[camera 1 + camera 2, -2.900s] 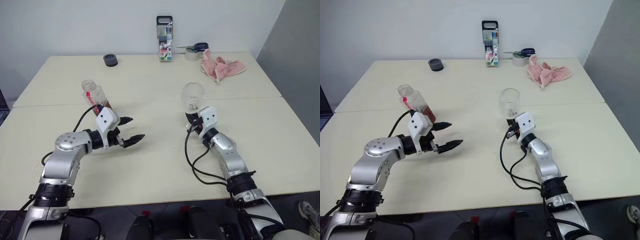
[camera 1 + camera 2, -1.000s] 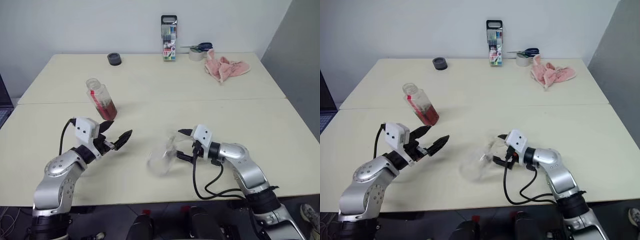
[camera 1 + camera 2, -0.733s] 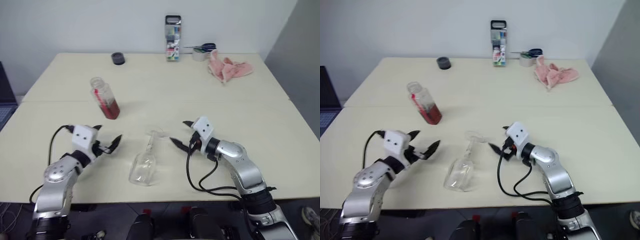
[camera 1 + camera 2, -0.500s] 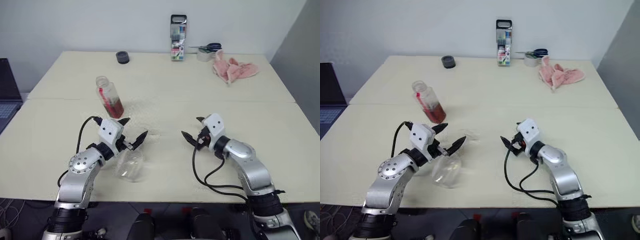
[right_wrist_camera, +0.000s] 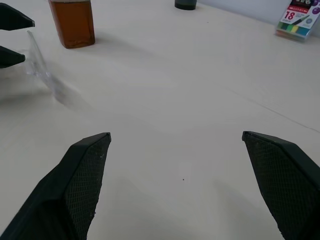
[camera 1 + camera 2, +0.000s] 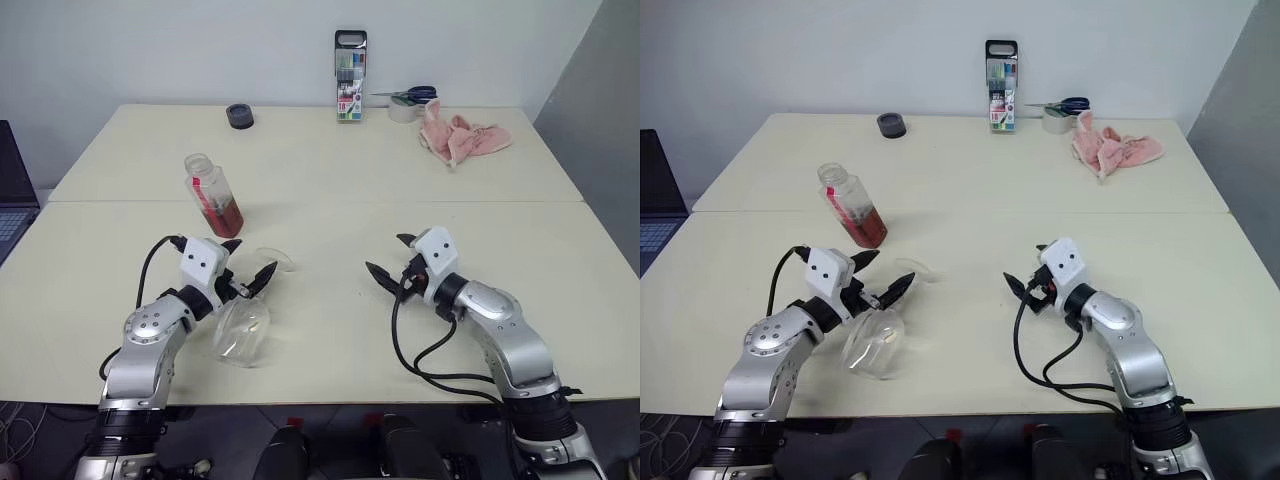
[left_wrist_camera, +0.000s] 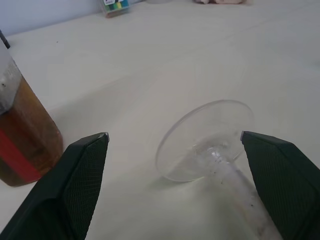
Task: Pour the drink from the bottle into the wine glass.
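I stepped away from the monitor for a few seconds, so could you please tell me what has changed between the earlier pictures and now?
The wine glass, earlier upright at the right gripper, has fallen and now lies on its side on the table, its foot between the open jaws of the left gripper, which has moved to it. The right gripper let go and drew away, jaws open. The bottle stays upright, untouched.

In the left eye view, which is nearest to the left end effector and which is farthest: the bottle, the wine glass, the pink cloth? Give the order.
From the left end effector:
1. The wine glass, lying on its side on the table, its stem between the open fingers.
2. The bottle, upright, just beyond it.
3. The pink cloth, at the far right corner.
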You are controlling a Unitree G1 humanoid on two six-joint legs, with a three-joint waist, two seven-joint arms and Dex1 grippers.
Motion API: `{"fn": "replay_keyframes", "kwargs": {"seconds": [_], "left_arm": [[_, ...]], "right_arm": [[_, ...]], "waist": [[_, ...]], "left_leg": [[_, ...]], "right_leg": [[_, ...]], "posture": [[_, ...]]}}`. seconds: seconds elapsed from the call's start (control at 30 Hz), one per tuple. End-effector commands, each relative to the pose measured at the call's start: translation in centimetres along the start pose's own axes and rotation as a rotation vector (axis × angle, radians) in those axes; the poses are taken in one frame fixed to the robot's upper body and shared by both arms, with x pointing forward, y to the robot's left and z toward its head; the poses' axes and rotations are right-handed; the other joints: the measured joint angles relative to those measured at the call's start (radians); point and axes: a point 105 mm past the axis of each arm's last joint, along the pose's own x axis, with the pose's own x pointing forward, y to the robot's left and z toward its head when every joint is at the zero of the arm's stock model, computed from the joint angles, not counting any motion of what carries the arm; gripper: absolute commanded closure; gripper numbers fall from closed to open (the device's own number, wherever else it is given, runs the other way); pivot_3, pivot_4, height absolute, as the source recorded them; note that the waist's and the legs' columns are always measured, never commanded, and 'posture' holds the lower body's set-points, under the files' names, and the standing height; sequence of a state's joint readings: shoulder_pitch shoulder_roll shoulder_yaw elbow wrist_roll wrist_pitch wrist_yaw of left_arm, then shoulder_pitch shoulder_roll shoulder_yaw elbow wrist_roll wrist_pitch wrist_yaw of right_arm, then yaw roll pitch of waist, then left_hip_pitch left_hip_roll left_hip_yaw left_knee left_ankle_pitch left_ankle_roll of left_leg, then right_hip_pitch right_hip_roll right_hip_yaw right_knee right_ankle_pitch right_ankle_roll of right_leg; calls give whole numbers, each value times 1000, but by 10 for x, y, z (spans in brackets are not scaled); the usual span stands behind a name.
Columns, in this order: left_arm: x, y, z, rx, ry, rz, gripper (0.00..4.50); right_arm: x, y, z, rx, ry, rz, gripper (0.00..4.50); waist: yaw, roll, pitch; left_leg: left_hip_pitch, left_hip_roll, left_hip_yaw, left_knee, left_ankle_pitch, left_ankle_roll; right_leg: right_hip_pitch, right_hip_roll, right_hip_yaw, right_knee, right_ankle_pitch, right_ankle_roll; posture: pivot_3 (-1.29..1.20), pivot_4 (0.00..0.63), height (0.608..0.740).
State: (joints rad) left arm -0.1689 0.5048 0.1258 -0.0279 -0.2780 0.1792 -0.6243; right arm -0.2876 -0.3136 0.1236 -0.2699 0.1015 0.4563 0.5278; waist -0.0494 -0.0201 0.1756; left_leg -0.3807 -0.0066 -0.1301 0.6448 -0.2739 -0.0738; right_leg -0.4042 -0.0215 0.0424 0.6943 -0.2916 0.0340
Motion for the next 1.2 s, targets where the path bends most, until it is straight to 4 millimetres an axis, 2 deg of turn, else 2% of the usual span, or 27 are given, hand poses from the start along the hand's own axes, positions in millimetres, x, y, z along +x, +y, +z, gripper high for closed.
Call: {"fn": "replay_keyframes", "kwargs": {"seconds": [0.03,0.23,0.33,0.4,0.63,0.8,0.87,1.0,1.2], "left_arm": [[-2,5,14,0,-56,7,0],[3,0,39,-25,-138,-4,0],[-2,5,55,-26,-186,32,0],[-7,9,58,-14,-185,49,0],[-25,15,49,13,-87,37,0],[-41,34,40,16,-18,81,0],[-47,40,35,27,10,104,0],[-56,42,21,62,83,105,0],[-66,42,0,86,154,85,0]], "right_arm": [[-3,4,17,-52,-67,29,16],[-8,3,24,-71,-97,42,16],[-13,2,32,-85,-134,55,16],[-16,2,37,-102,-154,70,16],[-20,10,46,-191,-191,149,16],[-23,16,54,-199,-227,201,16],[-27,25,56,-195,-228,262,16],[-37,44,50,-280,-181,391,16],[-41,50,45,-415,-151,433,16]], "waist": [[0,0,0],[1,0,0],[1,0,0],[0,0,0],[0,0,0],[0,0,0],[0,0,0],[1,0,0],[3,0,0]], "left_leg": [[0,0,0,0,0,0],[0,0,0,0,0,0],[0,0,0,0,0,0],[0,0,0,0,0,0],[0,0,0,0,0,0],[0,0,0,0,0,0],[0,0,0,0,0,0],[0,0,-1,0,0,0],[0,1,-1,0,0,0]], "right_leg": [[0,0,0,0,0,0],[0,0,0,0,0,0],[0,0,0,0,0,0],[0,0,0,0,0,0],[0,0,0,0,0,0],[0,0,0,0,0,0],[0,0,0,0,0,0],[0,0,-1,-1,0,0],[0,0,-1,-2,0,0]], "posture": [[0,150,740],[0,150,740],[0,150,740],[0,150,740],[0,150,740],[0,150,740],[0,150,740],[0,150,740],[0,150,740]]}}
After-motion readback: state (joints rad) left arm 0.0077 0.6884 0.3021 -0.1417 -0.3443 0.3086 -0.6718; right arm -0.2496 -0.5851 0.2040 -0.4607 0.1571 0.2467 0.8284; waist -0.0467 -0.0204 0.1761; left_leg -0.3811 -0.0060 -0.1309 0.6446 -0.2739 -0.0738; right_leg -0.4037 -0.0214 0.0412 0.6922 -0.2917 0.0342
